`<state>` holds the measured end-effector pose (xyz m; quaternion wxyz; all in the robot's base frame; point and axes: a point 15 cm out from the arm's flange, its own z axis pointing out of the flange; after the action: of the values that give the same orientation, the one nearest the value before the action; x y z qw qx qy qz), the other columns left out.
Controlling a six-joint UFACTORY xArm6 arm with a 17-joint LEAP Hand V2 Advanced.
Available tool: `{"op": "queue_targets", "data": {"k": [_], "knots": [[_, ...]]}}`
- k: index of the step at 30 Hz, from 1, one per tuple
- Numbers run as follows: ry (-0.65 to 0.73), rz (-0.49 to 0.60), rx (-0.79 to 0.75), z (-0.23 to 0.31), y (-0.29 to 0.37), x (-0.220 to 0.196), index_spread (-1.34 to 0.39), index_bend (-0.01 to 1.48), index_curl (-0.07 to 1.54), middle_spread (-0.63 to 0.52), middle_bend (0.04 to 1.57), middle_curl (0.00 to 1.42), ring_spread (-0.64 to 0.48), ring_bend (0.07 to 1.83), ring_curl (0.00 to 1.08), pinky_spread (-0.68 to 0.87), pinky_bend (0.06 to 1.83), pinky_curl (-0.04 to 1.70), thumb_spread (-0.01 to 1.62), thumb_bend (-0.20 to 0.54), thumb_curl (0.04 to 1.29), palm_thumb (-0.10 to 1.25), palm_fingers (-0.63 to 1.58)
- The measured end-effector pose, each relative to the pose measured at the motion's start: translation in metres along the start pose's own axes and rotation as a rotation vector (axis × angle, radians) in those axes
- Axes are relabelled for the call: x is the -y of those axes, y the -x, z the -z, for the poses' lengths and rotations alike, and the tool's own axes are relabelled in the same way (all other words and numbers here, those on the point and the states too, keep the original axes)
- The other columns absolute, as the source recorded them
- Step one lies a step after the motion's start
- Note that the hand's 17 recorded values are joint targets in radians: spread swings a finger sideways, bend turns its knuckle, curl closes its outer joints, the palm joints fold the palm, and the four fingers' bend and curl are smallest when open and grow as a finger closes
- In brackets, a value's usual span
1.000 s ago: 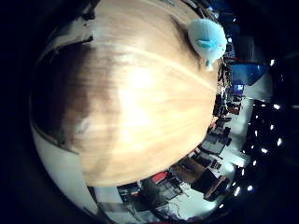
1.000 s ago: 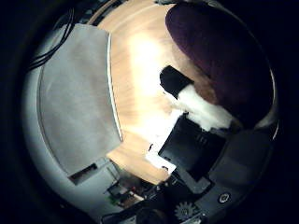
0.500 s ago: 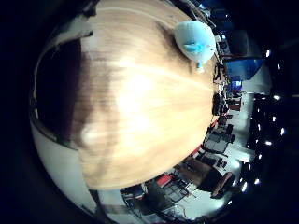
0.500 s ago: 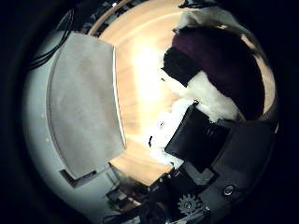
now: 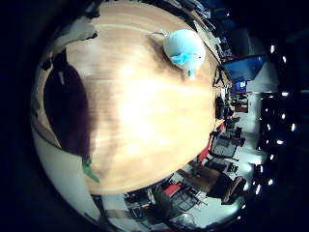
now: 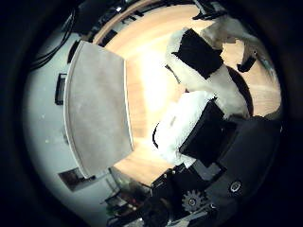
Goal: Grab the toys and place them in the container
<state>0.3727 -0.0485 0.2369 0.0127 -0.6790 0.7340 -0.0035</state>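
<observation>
The hand [image 6: 199,123] hangs above the wooden worktop [image 5: 145,125], fingers loosely curled round nothing. The light-blue plush toy [image 5: 184,50] lies well apart near the worktop's far edge, so reaching it means travelling sideways first.

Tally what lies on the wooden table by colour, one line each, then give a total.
Light blue: 1, the plush toy
Dark purple: 1, a dark purple object by the table's edge; what it is cannot be told
Grey: 1, the flat grey mat
Total: 3, all on the wooden table
</observation>
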Motion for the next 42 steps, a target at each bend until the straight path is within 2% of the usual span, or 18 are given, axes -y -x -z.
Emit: {"op": "queue_targets", "data": {"k": [7, 11, 14, 15, 16, 17, 18, 20, 21, 25, 28, 34, 42], "knots": [[-0.004, -0.004, -0.001, 0.007, 0.000, -0.004, -0.24, 1.18, 0.70, -0.17, 1.31, 0.76, -0.22, 1.40, 0.68, -0.22, 1.36, 0.68, 1.48, 0.002, 0.21, 0.60, 1.15], [-0.024, 0.000, -0.011, 0.017, -0.002, -0.009, -0.26, 1.09, 0.69, -0.18, 1.29, 0.75, -0.22, 1.42, 0.67, -0.24, 1.35, 0.68, 1.41, -0.047, 0.19, 0.47, 1.11], [-0.011, 0.007, -0.013, 0.019, -0.002, -0.017, -0.31, 0.89, 0.65, -0.19, 1.20, 0.71, -0.23, 1.40, 0.64, -0.31, 1.35, 0.65, 1.27, -0.055, 0.18, 0.34, 1.02], [0.003, 0.005, -0.013, 0.019, -0.003, -0.021, -0.31, 0.86, 0.64, -0.19, 1.17, 0.70, -0.23, 1.40, 0.63, -0.33, 1.35, 0.65, 1.25, -0.051, 0.18, 0.33, 1.00], [0.016, 0.005, -0.012, 0.018, -0.004, -0.024, -0.35, 0.73, 0.63, -0.20, 1.11, 0.69, -0.26, 1.37, 0.62, -0.39, 1.36, 0.64, 1.20, -0.043, 0.19, 0.30, 0.88], [0.027, 0.001, -0.012, 0.017, -0.007, -0.028, -0.36, 0.70, 0.62, -0.20, 1.10, 0.68, -0.26, 1.37, 0.62, -0.41, 1.35, 0.63, 1.19, -0.041, 0.19, 0.29, 0.87], [0.037, -0.001, -0.011, 0.016, -0.008, -0.030, -0.39, 0.58, 0.59, -0.21, 1.04, 0.66, -0.28, 1.37, 0.61, -0.44, 1.37, 0.63, 1.17, -0.037, 0.20, 0.28, 0.74], [0.065, -0.004, -0.007, 0.010, -0.011, -0.036, -0.42, 0.47, 0.55, -0.23, 0.96, 0.64, -0.29, 1.35, 0.59, -0.46, 1.38, 0.61, 1.14, -0.033, 0.21, 0.27, 0.64], [0.077, -0.006, -0.006, 0.008, -0.012, -0.038, -0.44, 0.41, 0.53, -0.23, 0.88, 0.62, -0.29, 1.31, 0.57, -0.46, 1.41, 0.61, 1.12, -0.028, 0.21, 0.27, 0.50], [0.120, -0.024, -0.001, -0.007, -0.018, -0.045, -0.46, 0.29, 0.47, -0.23, 0.70, 0.55, -0.26, 1.22, 0.53, -0.40, 1.45, 0.60, 1.08, -0.020, 0.23, 0.28, 0.31], [0.147, -0.030, 0.002, -0.014, -0.021, -0.048, -0.47, 0.18, 0.41, -0.21, 0.59, 0.50, -0.23, 1.16, 0.48, -0.33, 1.49, 0.59, 1.07, -0.018, 0.25, 0.31, 0.27], [0.202, -0.040, 0.012, -0.027, -0.024, -0.050, -0.46, 0.15, 0.36, -0.18, 0.48, 0.45, -0.19, 1.13, 0.45, -0.24, 1.52, 0.58, 1.05, -0.019, 0.27, 0.34, 0.22], [0.253, -0.052, 0.024, -0.044, -0.022, -0.051, -0.44, 0.14, 0.31, -0.15, 0.44, 0.42, -0.15, 1.12, 0.42, -0.16, 1.53, 0.55, 1.04, -0.021, 0.29, 0.37, 0.19]]}}
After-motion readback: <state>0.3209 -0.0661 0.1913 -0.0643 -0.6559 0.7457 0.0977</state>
